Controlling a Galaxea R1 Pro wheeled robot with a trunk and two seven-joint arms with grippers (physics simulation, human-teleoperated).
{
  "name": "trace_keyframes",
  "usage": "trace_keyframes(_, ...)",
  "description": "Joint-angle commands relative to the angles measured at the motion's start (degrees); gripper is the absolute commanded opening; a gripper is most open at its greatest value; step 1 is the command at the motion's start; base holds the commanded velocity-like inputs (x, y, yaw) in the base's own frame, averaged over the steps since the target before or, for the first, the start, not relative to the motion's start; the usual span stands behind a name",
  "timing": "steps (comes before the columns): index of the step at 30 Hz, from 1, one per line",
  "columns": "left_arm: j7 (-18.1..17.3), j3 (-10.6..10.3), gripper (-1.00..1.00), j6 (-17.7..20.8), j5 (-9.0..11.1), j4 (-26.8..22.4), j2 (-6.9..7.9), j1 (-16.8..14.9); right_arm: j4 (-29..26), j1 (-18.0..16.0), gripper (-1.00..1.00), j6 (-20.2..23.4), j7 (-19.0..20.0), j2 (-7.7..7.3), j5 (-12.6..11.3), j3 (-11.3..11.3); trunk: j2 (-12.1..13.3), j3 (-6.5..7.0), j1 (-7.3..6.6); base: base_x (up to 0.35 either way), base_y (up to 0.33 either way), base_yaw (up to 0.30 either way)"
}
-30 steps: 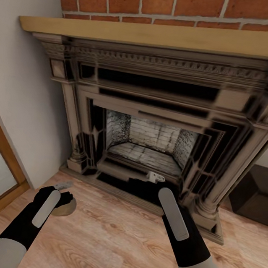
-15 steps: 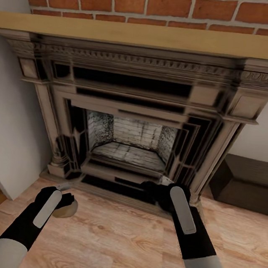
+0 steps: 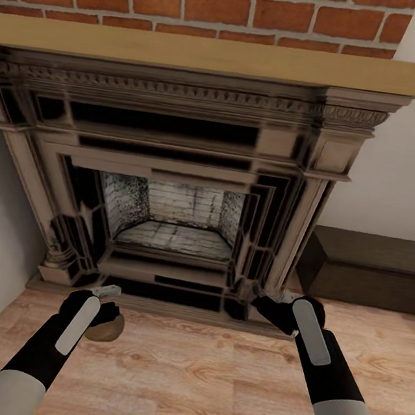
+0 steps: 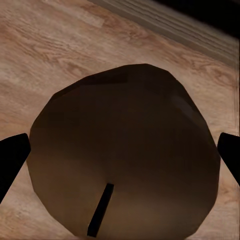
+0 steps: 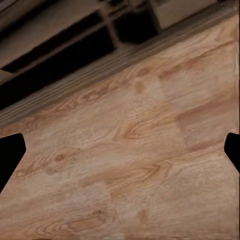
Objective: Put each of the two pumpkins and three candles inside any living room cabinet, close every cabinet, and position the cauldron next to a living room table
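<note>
Bare light wood plank floor [image 3: 211, 378] fills the lower part of the head view, open between the two arms and out to the right edge. Across the middle stands the fireplace [image 3: 171, 183], its carved grey-brown surround worn black in patches, a pale wooden mantel shelf [image 3: 214, 54] running over it and red brick [image 3: 195, 3] above; the shelf is cut off at the left edge of the frame. At centre right, against the pale wall [image 3: 412, 143], sits a low dark brown cabinet [image 3: 370, 268], cut by the right edge, its front closed as far as it shows.

The left end effector [image 3: 105, 300], at lower left, holds a brown candle [image 3: 103, 330] above the floor just in front of the hearth edge. In the left wrist view the candle [image 4: 125, 150] is a faceted, dull brown round top with a thin dark wick, and the black fingertips [image 4: 12, 157] stand either side, spread wide and pressed against it — closed on the candle, gripping it.

The right end effector [image 3: 267, 300], at lower centre right, sits near the foot of the fireplace's right column. In the right wrist view its fingertips [image 5: 10, 155] sit at opposite edges, parted over grained planks [image 5: 135, 150] — open and empty. Its tips are hard to make out in the head view against the black patches.
</note>
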Motion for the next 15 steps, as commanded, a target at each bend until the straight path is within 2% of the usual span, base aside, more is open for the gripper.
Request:
trace_keyframes(1, 0.6, -0.8, -1.0, 0.1, 0.2, 0.2, -0.03, 0.0, 1.2, 0.0, 1.0, -0.1, -0.5, -0.07, -0.5, 0.0, 0.0, -0.04, -0.01, 0.0, 0.0, -0.277)
trace_keyframes(3, 0.6, -1.8, -1.0, 0.1, 0.2, 1.3, -0.15, 0.0, 4.8, 0.0, 1.0, -1.5, -0.2, -0.13, -0.3, -0.2, 0.0, -0.04, -0.01, 0.0, 0.0, -0.277)
trace_keyframes(7, 0.5, -3.1, -1.0, -0.2, -0.1, 7.7, -0.14, 0.0, 14.4, 0.1, 1.0, -9.2, 2.1, -0.97, 0.6, -0.2, 0.0, -0.04, -0.01, 0.0, 0.0, -0.278)
trace_keyframes(9, 0.5, -3.6, -1.0, -0.4, -0.4, 10.2, -0.17, 0.0, 17.8, 0.3, 1.0, -11.0, 4.2, -1.44, 2.0, -0.2, 0.0, -0.04, -0.01, 0.0, 0.0, -0.278)
trace_keyframes(12, 0.5, -6.2, -1.0, -0.8, -0.6, 12.7, 0.1, 0.0, 22.5, 0.6, 1.0, -14.6, 8.0, -1.71, 5.2, -0.2, 0.0, -0.13, -0.01, 0.0, 0.0, -0.262)
trace_keyframes(15, 0.5, -7.1, -1.0, -1.0, -0.6, 13.6, 0.08, 0.0, 25.5, 0.7, 1.0, -17.0, 9.0, -1.75, 6.0, -0.2, 0.0, -0.28, -0.01, 0.0, 0.0, -0.246)
